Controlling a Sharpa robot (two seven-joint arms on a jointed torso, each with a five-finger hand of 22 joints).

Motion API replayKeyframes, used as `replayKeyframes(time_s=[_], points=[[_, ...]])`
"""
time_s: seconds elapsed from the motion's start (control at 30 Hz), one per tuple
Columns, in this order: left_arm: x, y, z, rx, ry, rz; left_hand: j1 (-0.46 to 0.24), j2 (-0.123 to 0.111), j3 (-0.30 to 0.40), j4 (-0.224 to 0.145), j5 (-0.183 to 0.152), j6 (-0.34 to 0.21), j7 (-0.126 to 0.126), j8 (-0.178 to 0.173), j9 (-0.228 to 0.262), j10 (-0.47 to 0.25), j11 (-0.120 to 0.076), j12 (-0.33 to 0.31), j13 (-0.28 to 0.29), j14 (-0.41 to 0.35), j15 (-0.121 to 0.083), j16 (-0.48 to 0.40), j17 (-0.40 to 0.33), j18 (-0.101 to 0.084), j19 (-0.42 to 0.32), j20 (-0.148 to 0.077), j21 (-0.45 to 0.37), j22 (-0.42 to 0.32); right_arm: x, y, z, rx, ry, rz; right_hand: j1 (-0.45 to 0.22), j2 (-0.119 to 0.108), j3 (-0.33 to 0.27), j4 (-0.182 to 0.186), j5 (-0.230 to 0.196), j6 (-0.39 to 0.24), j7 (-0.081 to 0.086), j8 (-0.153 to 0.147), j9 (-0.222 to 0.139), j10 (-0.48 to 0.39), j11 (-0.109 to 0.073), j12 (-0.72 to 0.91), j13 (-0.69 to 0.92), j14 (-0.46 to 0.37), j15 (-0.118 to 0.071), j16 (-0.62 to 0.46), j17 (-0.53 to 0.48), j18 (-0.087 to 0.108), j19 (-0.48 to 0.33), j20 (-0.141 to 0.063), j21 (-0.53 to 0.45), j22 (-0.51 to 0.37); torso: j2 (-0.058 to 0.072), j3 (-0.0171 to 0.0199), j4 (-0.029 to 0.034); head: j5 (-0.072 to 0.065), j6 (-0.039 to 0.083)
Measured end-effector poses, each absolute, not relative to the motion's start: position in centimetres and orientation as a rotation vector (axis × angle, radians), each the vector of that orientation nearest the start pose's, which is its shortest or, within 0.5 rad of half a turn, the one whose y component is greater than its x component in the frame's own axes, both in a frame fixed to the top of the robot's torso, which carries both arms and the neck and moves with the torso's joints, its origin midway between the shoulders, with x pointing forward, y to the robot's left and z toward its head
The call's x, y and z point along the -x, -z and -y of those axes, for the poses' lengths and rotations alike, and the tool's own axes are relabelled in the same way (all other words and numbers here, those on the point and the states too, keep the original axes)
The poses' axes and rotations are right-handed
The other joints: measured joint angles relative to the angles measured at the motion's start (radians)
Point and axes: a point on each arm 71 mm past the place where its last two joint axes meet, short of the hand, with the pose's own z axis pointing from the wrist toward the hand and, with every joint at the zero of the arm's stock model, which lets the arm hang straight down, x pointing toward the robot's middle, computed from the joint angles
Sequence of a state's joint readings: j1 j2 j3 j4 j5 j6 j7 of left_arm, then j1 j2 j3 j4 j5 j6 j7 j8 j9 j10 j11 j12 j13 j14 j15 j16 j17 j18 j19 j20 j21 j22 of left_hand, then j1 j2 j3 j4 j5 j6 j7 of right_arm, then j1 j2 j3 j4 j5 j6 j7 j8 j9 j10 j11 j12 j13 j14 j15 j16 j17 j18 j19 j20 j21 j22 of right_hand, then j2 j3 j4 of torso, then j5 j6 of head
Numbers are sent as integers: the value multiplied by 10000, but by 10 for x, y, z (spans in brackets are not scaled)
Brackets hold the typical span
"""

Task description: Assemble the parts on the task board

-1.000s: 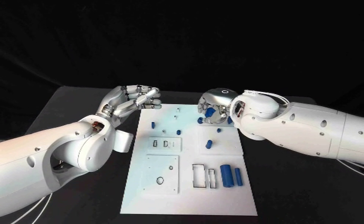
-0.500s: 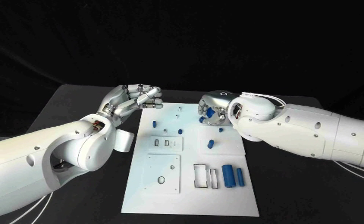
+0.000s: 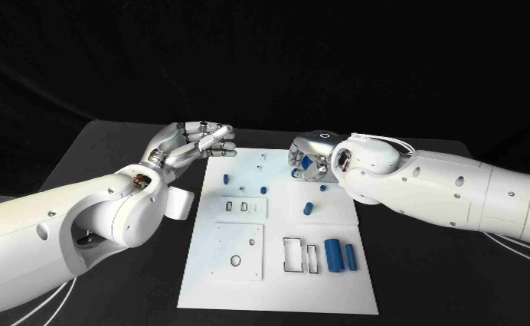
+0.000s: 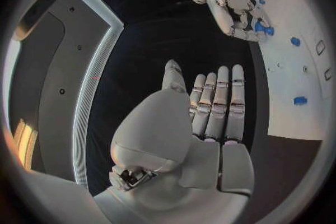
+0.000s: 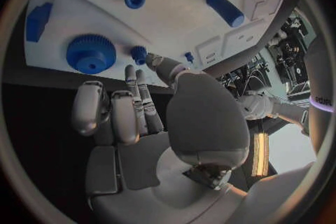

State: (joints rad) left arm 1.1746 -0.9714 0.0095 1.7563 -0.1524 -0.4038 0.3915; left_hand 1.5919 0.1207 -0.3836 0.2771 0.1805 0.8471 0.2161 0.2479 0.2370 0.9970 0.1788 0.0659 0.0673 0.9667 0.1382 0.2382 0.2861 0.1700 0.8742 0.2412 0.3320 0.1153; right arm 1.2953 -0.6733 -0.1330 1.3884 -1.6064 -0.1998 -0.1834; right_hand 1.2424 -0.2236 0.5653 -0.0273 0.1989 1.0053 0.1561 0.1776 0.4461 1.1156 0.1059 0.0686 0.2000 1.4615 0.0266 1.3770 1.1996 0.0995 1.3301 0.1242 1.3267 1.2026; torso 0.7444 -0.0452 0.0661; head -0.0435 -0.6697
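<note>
The right hand (image 3: 310,159), at the middle of the frame, is mostly closed around the blue gear (image 5: 91,54). The left hand (image 3: 194,145) is empty, fingers straight.

blue parts (image 3: 330,255) on white task board (image 3: 276,280)

The head camera is looking down from above the near edge of the table, taking in the whole task board (image 3: 276,234) and both arms. Each wrist camera is sitting close behind its own hand, facing outward along the fingers. All three are sharing the board's far end, where the blue gear (image 5: 91,54) is lying.
</note>
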Motion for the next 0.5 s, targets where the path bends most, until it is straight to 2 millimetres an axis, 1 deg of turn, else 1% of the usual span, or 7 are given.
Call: replayKeyframes(time_s=[0.07, 0.17, 0.2, 0.27, 0.3, 0.33, 0.5], points=[[-446, 149, -205, 9509, 15613, -14097, 0, 0, 1, 0, 0, 0, 0, 0, 0, 0, 0, 0, 0, 0, 0, 0, 1, 0, 0, 0, 0, 0, -513, 184, 153, 3917, -4743, -17080, 0, 0, 52, 26, -43, 44, -8, 0, 24, 53, -53, 0, -1, 0, 0, 0, 39, 1, 43, -27, 66, 76, 1, -6, 2, 8, -10], [-446, 149, -205, 9528, 15619, -14117, 0, 0, 1, 1, 0, 0, 0, 0, 0, 0, 0, 0, 0, 0, 0, 0, 0, 0, 0, 0, 0, 0, -513, 184, 153, 3914, -4739, -17094, 0, 0, 109, 28, -57, 44, -8, 0, 40, 53, -53, 0, -1, 0, 0, 49, 69, 1, 43, -27, 77, 132, 3, -12, 12, -6, -27], [-446, 149, -205, 9535, 15621, -14124, 0, 0, 1, 1, 0, -3, 3, 0, 0, -2, 3, 0, 0, 0, 0, 0, 0, 0, 0, 0, 0, 0, -513, 184, 153, 3911, -4731, -17102, 0, 0, 110, 29, -98, 68, -32, 0, 48, 73, -72, 0, -1, -1, 0, 49, 70, 1, 43, -27, 117, 165, 4, -12, 13, -12, -34], [-446, 149, -205, 9548, 15624, -14137, 0, 0, 1, 1, 0, -71, -2, 0, -1, -36, 36, 0, 0, 0, 0, 0, 0, 0, 0, 0, 0, 0, -513, 184, 153, 3905, -4713, -17119, -29, 29, 135, 54, -98, 80, -43, 0, 58, 120, -60, 0, -1, 0, 0, 48, 83, 1, 78, -62, 120, 191, 8, -17, 19, -23, -42], [-446, 149, -205, 9554, 15625, -14144, 0, 0, 1, 1, 0, -72, -2, 0, -1, -36, 36, 0, 0, 0, 0, 0, 0, 1, 0, 0, 0, 0, -514, 185, 154, 3903, -4702, -17131, -29, 29, 135, 54, -98, 80, -43, 0, 58, 119, -60, 0, -1, -1, 0, 49, 83, -22, 98, -42, 120, 198, 9, -19, 24, -26, -45], [-446, 149, -205, 9560, 15627, -14151, 0, 0, 1, 1, 0, -71, -2, 0, -1, -36, 36, 0, 0, 0, 0, 0, 0, 0, 0, 0, 0, 0, -514, 185, 154, 3900, -4686, -17149, -30, 29, 135, 54, -98, 80, -44, 0, 58, 120, -60, 0, -2, -1, 0, 48, 83, -105, 114, -26, 120, 202, 10, -19, 25, -29, -47], [-446, 149, -205, 9578, 15631, -14173, 0, 0, 2, 1, 0, -71, -1, 0, -1, -35, 36, 0, 0, 0, 0, 0, -1, 1, -1, 0, 0, 1, -514, 186, 154, 3906, -4651, -17228, -41, 41, 163, 27, -98, 80, -44, 0, 72, 119, -60, 0, -2, -1, 0, 48, 83, -105, 114, -26, 139, 229, 21, -25, 36, -42, -71]])
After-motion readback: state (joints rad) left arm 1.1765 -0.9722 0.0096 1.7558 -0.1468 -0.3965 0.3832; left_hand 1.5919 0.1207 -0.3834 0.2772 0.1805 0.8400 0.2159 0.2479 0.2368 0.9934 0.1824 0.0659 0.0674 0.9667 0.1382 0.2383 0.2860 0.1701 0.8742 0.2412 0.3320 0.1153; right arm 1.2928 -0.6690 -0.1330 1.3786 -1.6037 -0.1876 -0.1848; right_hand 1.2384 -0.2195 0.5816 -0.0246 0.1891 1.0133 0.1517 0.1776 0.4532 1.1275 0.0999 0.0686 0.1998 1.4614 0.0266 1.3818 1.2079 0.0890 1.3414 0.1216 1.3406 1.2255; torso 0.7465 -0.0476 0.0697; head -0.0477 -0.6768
